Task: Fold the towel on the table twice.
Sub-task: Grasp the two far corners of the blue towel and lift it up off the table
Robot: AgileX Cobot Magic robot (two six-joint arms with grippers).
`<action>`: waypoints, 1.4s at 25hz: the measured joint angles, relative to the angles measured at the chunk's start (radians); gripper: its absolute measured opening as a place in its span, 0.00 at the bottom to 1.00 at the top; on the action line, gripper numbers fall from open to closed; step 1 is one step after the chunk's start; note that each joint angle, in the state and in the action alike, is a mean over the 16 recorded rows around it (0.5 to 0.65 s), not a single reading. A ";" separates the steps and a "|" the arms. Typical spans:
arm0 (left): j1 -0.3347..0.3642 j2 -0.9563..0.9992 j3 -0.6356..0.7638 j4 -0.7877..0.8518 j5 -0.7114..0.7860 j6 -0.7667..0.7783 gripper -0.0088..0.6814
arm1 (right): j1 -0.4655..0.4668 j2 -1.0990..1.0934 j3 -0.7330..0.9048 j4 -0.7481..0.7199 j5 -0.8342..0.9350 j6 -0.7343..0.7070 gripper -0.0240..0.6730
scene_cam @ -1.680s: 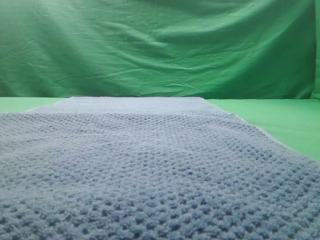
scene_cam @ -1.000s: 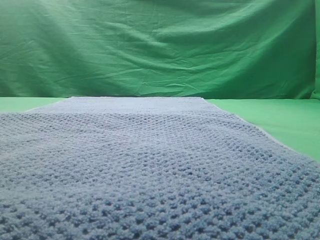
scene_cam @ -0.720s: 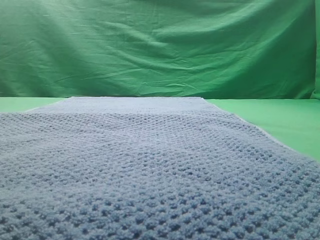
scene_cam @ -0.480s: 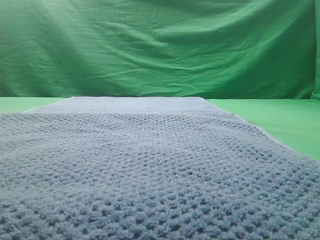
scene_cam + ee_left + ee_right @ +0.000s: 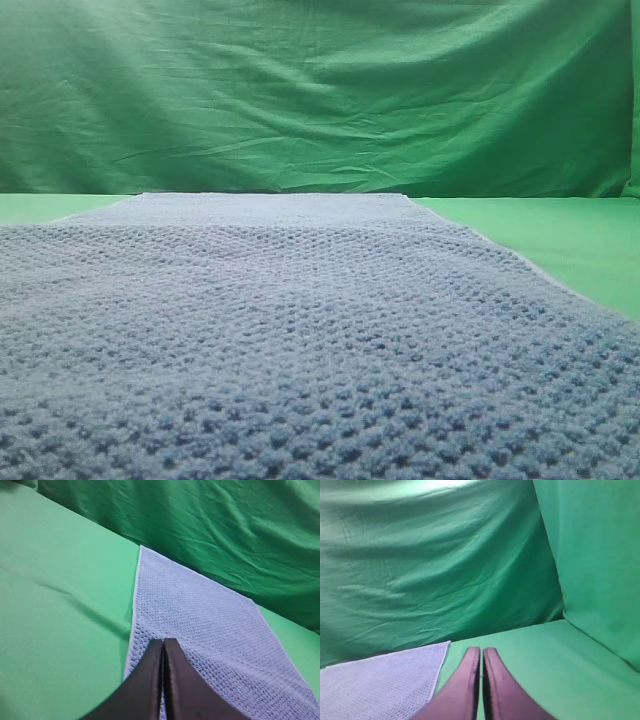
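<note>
Wrinkled green fabric backdrop point(image 5: 320, 90) fills the rear of every view, hanging right down to the table's far edge; in the right wrist view it also wraps around the right side. Below it the table point(image 5: 560, 235) is smooth bright green, flat, bare strips showing either side of the cloth.

Towel point(image 5: 300, 330) lies spread flat in a single layer, no fold visible, so by my read neither of the two folds is started. Long axis runs away from the exterior camera toward the backdrop; its far short edge sits just short of the backdrop. Waffle knit, blue-grey, looks thick and soft.

Key relation: the towel point(image 5: 210, 630) sits ahead of the left gripper point(image 5: 163, 647) and to its right. The tips hover above the left long edge near the close corner, seemingly not touching, though contact is hard to judge. Left arm is clearly nearer the cloth.

Right gripper point(image 5: 481, 655) points at bare table point(image 5: 530, 655), with the towel point(image 5: 385, 680) off to its left; its right long edge is near but apart from the tips. That arm would need to shift left to reach a corner.

Both grippers have their jaws pressed fully together, empty, nothing pinched. Next move likely needs both to spread their jaws and drop onto the near corners. Neither arm shows in the exterior view.
</note>
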 joint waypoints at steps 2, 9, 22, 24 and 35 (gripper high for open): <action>0.000 0.016 -0.044 -0.009 0.022 0.034 0.01 | 0.000 0.031 -0.043 -0.005 0.033 -0.018 0.03; -0.006 0.136 -0.207 0.001 0.112 0.152 0.01 | 0.000 0.219 -0.244 -0.040 0.222 -0.089 0.03; -0.068 0.346 -0.294 0.018 0.093 0.200 0.01 | 0.036 0.510 -0.451 -0.079 0.306 -0.140 0.03; -0.074 0.359 -0.297 0.019 0.079 0.200 0.01 | 0.042 0.532 -0.464 -0.080 0.304 -0.141 0.03; -0.079 0.592 -0.446 0.080 0.176 0.186 0.01 | 0.050 0.749 -0.644 -0.099 0.454 -0.132 0.03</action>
